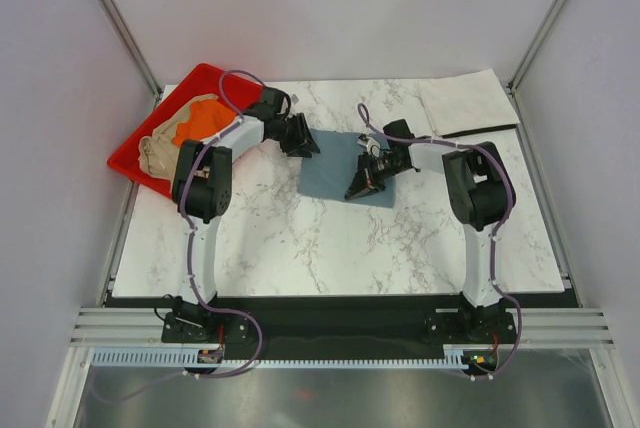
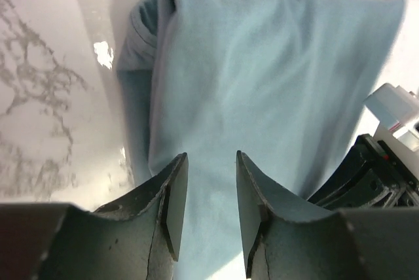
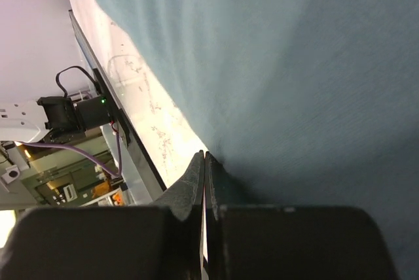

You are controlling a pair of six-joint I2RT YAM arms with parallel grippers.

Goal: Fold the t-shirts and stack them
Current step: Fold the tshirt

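Note:
A slate blue-grey t-shirt [image 1: 335,173] lies folded into a rectangle in the middle of the marble table. My left gripper [image 1: 305,144] hovers at its far left corner, open; in the left wrist view the left gripper [image 2: 211,157] has the t-shirt [image 2: 262,77] showing through its gap, with nothing between the pads. The right gripper [image 1: 357,188] rests on the shirt's right part. In the right wrist view that gripper [image 3: 204,156] is shut, its tips at the near edge of the blue-grey cloth [image 3: 294,64]. An orange t-shirt [image 1: 200,120] and a tan one [image 1: 157,150] lie bunched in the tray.
The red plastic tray [image 1: 130,163] sits at the table's back left corner, beside the left arm's elbow. A pale off-white flat cloth [image 1: 468,101] lies at the back right. The table's dark front edge [image 1: 340,300] runs under both arm bases.

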